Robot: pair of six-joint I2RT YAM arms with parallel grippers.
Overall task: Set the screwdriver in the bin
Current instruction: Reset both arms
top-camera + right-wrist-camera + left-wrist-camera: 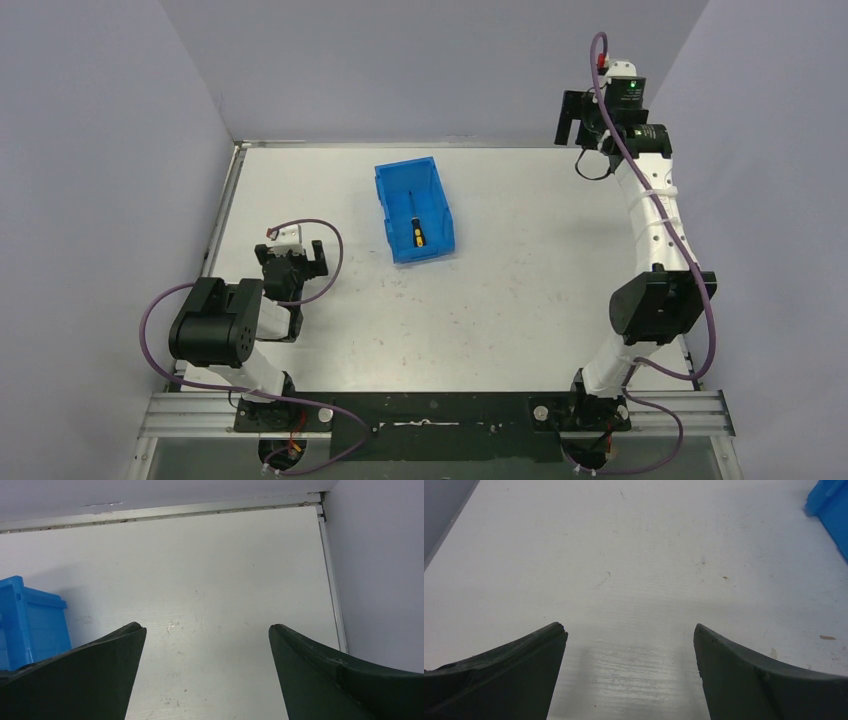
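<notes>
The screwdriver was seen lying inside the bin, so the placing step was judged complete. The left gripper and right gripper were both spread wide with nothing held, each apart from the bin; only parking of the arms was judged to be called for

Even, diffuse light from above filled the scene, leaving the table bright and shadows faint. In the left wrist view a pale sheen lay on the tabletop at the left gripper, its dark fingers soft-edged and underexposed against the white surface.
</notes>
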